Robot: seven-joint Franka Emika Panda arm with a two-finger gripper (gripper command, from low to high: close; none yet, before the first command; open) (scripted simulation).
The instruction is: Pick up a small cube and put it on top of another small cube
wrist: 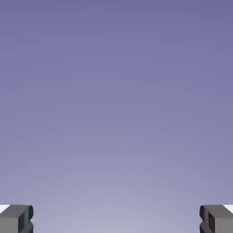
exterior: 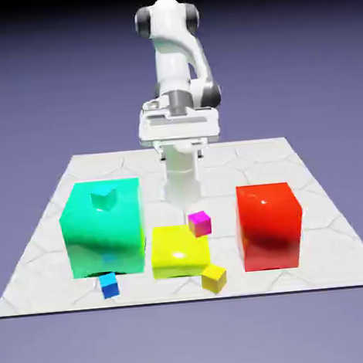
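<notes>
Against a plain violet backdrop, a pale tiled table (exterior: 311, 204) carries the cubes while the claw (wrist: 116, 220) hangs released and empty, fingertips wide apart, well behind and above them. Below and ahead of it sit a small magenta cube (exterior: 200, 223) on a large yellow cube (exterior: 179, 251), a small yellow cube (exterior: 214, 277) and a small blue cube (exterior: 109, 285). Large green (exterior: 103, 226) and red (exterior: 270, 225) cubes flank them; a careless descent could clip these or nudge the tiny targets.
</notes>
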